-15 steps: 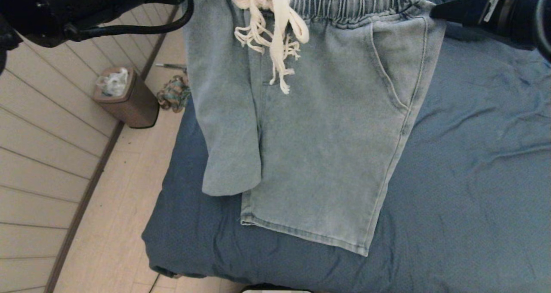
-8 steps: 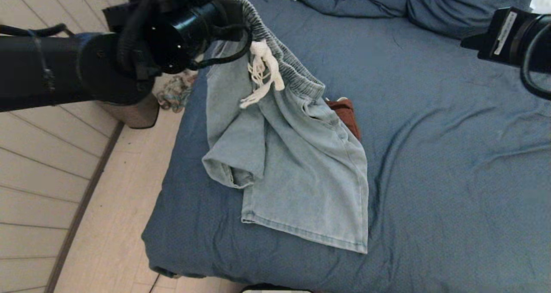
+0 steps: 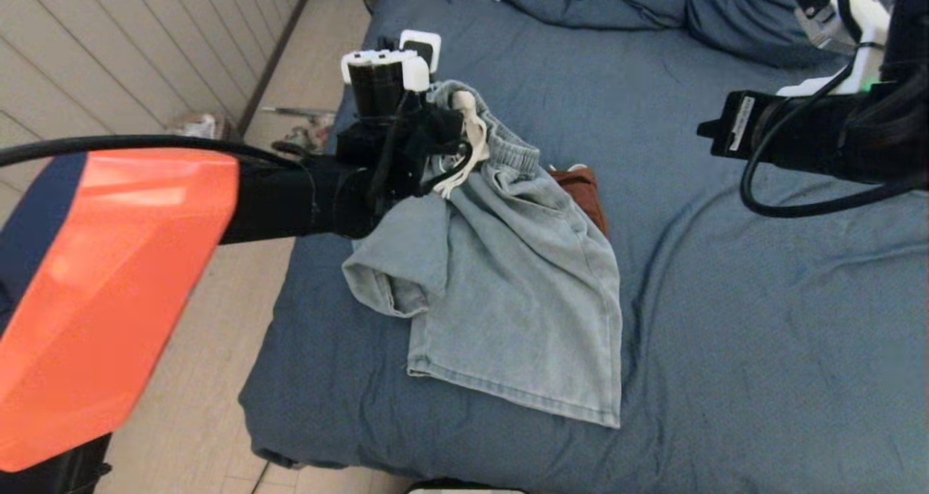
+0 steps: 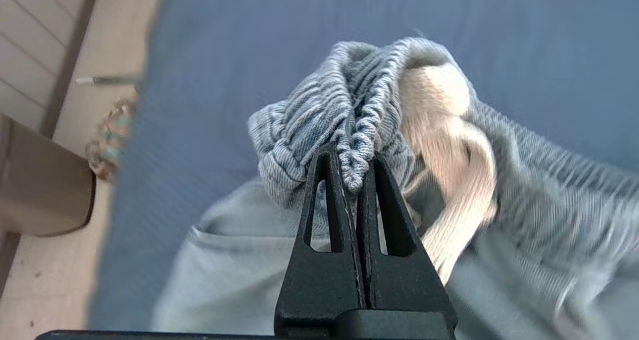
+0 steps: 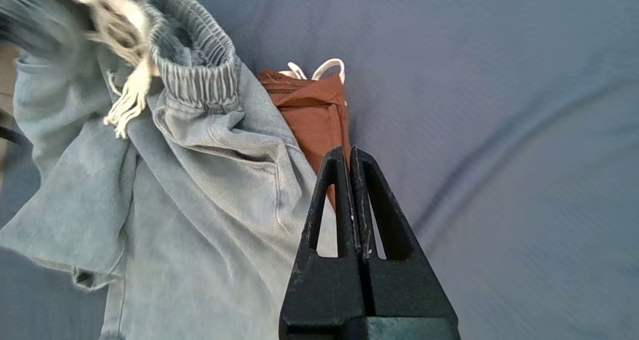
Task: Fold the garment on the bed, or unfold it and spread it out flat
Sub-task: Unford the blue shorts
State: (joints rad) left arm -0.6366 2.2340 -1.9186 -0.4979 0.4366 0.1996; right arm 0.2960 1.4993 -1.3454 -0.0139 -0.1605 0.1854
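Now, left pincer [image 4: 355, 180]: clamped on the gathered elastic waistband [image 4: 349, 105] of the denim shorts [image 3: 508, 283], holding that end up off the bed near its left side.
Right pincer [image 5: 348, 168]: pressed together and holding nothing, hanging above the bed's open right part, well apart from the waistband (in the head view its black finger tips show too, pointing left).
Drawstring [image 3: 468, 142]: cream cord dangling from the raised waistband, just beside the left pincer.
Shorts: the legs lie on the bed with the hems toward the near edge; one leg is doubled under along the left side and the waist end is bunched, so the garment is neither flat nor folded.
Rust-brown garment [image 5: 312, 115]: lying partly under the shorts' right edge, a white cord showing at its top.
Bed [image 3: 762, 320]: wide, slate-blue cover, wrinkled; it fills most of the view, with a bunched duvet [image 3: 617, 4] at the far end.
Step in hand: probably laying the shorts down, one corner held.
Next move calls for: likely the right pincer opening and taking the free waistband corner, so both ends can be drawn apart and the shorts spread.
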